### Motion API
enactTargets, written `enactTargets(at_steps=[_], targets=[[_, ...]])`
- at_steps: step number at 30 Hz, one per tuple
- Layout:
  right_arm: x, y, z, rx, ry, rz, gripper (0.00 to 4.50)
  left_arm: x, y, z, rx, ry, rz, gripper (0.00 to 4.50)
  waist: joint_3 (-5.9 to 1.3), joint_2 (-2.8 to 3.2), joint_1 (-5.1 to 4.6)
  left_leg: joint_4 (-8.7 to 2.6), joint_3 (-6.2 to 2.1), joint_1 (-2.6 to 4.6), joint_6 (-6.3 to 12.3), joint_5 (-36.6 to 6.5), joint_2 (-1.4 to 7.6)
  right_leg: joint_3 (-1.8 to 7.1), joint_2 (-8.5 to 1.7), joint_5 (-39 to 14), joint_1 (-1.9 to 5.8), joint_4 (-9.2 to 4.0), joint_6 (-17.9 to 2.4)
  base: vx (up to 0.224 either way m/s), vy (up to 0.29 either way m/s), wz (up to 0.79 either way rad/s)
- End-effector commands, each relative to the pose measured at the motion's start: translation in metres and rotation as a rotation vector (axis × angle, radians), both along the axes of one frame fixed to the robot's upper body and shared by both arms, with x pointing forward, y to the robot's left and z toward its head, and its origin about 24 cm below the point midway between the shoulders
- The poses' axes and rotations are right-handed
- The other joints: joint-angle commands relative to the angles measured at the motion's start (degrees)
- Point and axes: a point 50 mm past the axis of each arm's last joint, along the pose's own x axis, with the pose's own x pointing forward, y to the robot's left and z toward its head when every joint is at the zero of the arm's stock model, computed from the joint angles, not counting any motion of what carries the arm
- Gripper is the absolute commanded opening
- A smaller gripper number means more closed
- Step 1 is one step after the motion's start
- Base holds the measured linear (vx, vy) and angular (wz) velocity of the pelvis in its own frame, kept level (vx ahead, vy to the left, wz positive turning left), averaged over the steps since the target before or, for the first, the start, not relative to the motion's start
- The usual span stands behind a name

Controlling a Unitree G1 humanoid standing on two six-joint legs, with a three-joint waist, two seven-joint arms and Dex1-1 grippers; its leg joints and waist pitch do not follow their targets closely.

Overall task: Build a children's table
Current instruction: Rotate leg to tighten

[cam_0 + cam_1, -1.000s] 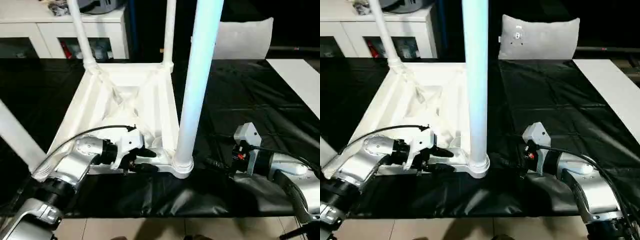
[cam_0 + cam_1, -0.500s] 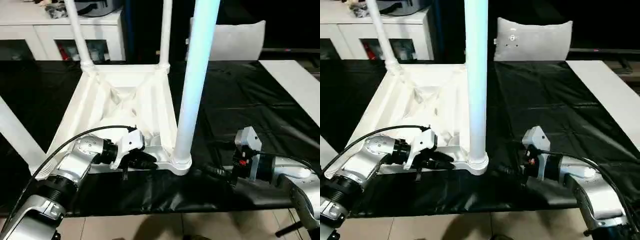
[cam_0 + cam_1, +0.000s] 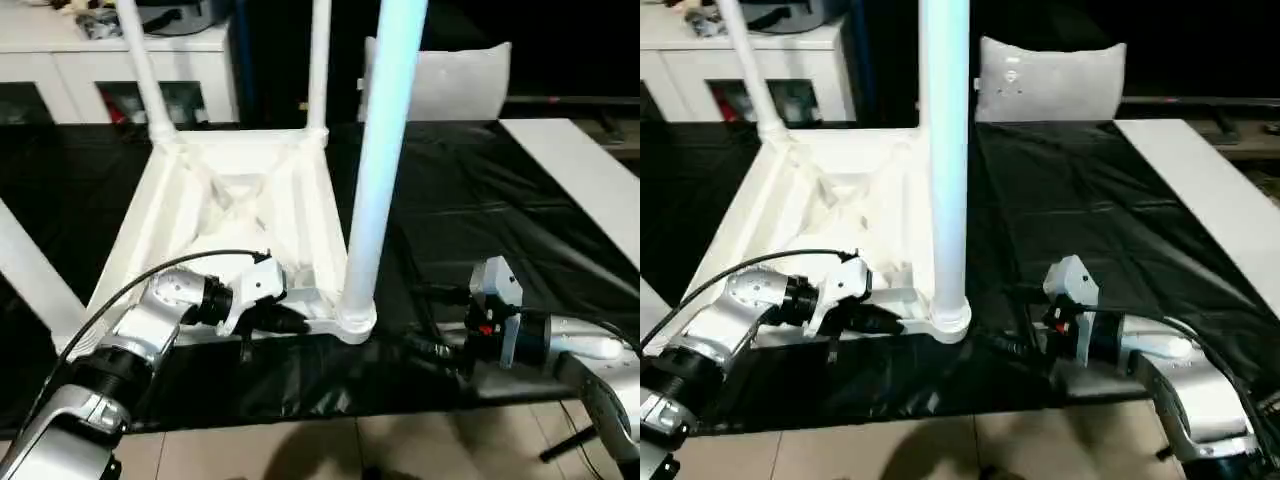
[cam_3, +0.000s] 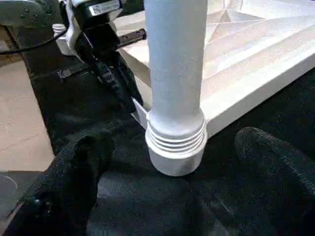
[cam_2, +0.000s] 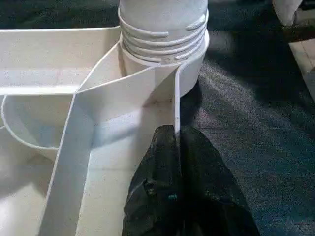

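At the centre of the head views we see the table [image 3: 240, 215] lying upside down on a black sheet [image 3: 470, 210], ribbed underside up. Its legs stand upright in the corner sockets; the near leg [image 3: 380, 150] rises through the middle of the frame. Our left gripper [image 5: 178, 147] sits at lower left, clenched on the table's near rim, one finger on each side of the thin wall, beside the near leg's threaded socket. Our right gripper [image 4: 172, 162] rests low at lower right, fingers spread wide apart, the near leg's base just beyond them, untouched.
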Motion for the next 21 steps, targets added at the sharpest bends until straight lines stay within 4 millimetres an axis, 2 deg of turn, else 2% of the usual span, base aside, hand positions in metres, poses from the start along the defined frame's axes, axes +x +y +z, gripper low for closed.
enactTargets(at_steps=[1,2,3,4,5,6,7,8,9,11,15,18,21], targets=[[0.004,0.0018,0.0066,-0.01,-0.026,0.006,4.5,0.0013,0.0043,-0.0035,0.039,0.001,0.028,0.03,-2.96,-3.79,2.48,-2.87,0.13,2.97,0.22,-32.0,-1.47,5.81,-2.16,-40.9,-2.48,-6.98,3.3,-0.001,-0.079,0.13],[0.0041,0.0018,0.0066,-0.01,-0.026,0.006,4.5,0.0015,0.0042,-0.0035,0.039,0.0,0.03,0.03,-2.67,-3.99,2.42,2.32,1.21,2.99,0.66,-21.1,-3.67,5.21,-4.36,-56.0,-3.91,-10.88,5.5,0.091,-0.11,-0.01],[0.0042,0.0017,0.0066,-0.01,-0.026,0.004,4.5,0.0023,0.0041,-0.0038,0.04,-0.003,0.041,0.03,-3.73,-3.92,3.89,0.88,-0.28,-0.76,2.12,-6.8,-2.56,7.83,-6.3,-56.5,-0.56,-9.7,5.1,0.099,-0.086,-0.27],[0.0044,0.0016,0.0066,-0.01,-0.025,0.002,4.5,0.0032,0.0039,-0.0043,0.044,-0.005,0.051,0.03,-4.75,-3.21,4.85,-1.84,-0.64,-2.58,1.81,-2.4,-1.97,7.26,-4.88,-46.1,1.42,-7.39,4.0,0.099,-0.086,-0.27],[0.0045,0.0017,0.0066,-0.01,-0.025,0.001,4.5,0.0034,0.004,-0.0045,0.048,-0.003,0.052,0.03,-4.4,-2.78,5.18,-3.18,-0.43,-2.71,1.27,-0.9,-1.43,6.62,-3.51,-37.9,1.05,-7.13,2.5,0.086,-0.055,-0.16],[0.0044,0.002,0.0067,-0.01,-0.024,0.002,4.5,0.0036,0.0043,-0.0047,0.053,0.0,0.053,0.03,-4.41,-2.23,4.81,-3.89,0.12,-2.35,0.86,-4.4,-1.41,6.18,-1.18,-21.0,0.57,-5.71,-1.8,0.0,0.0,0.0],[0.0044,0.0021,0.0067,-0.009,-0.024,0.003,4.5,0.0036,0.0044,-0.0047,0.056,0.001,0.053,0.03,-4.59,-1.81,4.74,-4.0,0.09,-2.35,0.44,-5.7,-1.38,6.11,-1.06,-18.6,0.81,-5.32,-3.3,0.0,0.0,0.0],[0.0043,0.0025,0.0069,-0.008,-0.023,0.005,4.5,0.0037,0.005,-0.0049,0.061,0.004,0.054,0.03,-4.9,-1.51,4.55,-3.99,0.07,-2.32,0.18,-6.7,-1.31,6.03,-0.8,-14.0,0.96,-4.95,-5.3,0.0,0.0,0.0],[0.0048,0.0026,0.0074,-0.006,-0.027,0.002,4.5,0.0037,0.006,-0.0047,0.063,0.006,0.052,0.03,-4.77,-1.24,4.2,-4.21,0.05,-2.23,0.42,-8.2,-1.22,5.89,-0.76,-11.9,1.04,-4.94,-6.9,0.0,0.0,0.0],[0.0048,0.0025,0.0076,-0.005,-0.028,-0.001,4.5,0.0039,0.0066,-0.0043,0.064,0.006,0.051,0.03,-4.76,-1.3,3.94,-4.38,0.09,-2.11,0.8,-9.6,-1.17,5.77,-0.81,-12.0,1.23,-5.21,-7.6,0.0,0.0,0.0],[0.0048,0.0026,0.0078,-0.004,-0.031,-0.003,4.5,0.0045,0.006,-0.0014,0.041,-0.01,0.034,0.03,-4.38,-1.09,3.37,-5.01,0.15,-1.69,1.1,-14.5,-0.92,5.73,-1.07,-18.4,1.09,-6.41,-7.4,0.0,0.0,0.0],[0.005,0.0046,0.0078,0.001,-0.034,0.002,4.5,0.0047,0.0054,0.0002,0.034,-0.019,0.021,0.03,-4.3,-1.26,3.19,-5.1,0.18,-1.53,1.05,-15.7,-0.92,5.81,-1.29,-21.4,0.97,-6.86,-6.6,0.0,0.0,0.0],[0.0057,0.0064,0.0081,0.005,-0.037,0.003,4.5,0.0058,0.0046,0.0019,0.034,-0.041,0.016,0.03,-4.36,-1.37,3.13,-5.12,0.21,-1.6,1.25,-14.8,-0.89,5.88,-1.33,-21.1,0.93,-6.94,-6.4,0.0,0.0,0.0]])
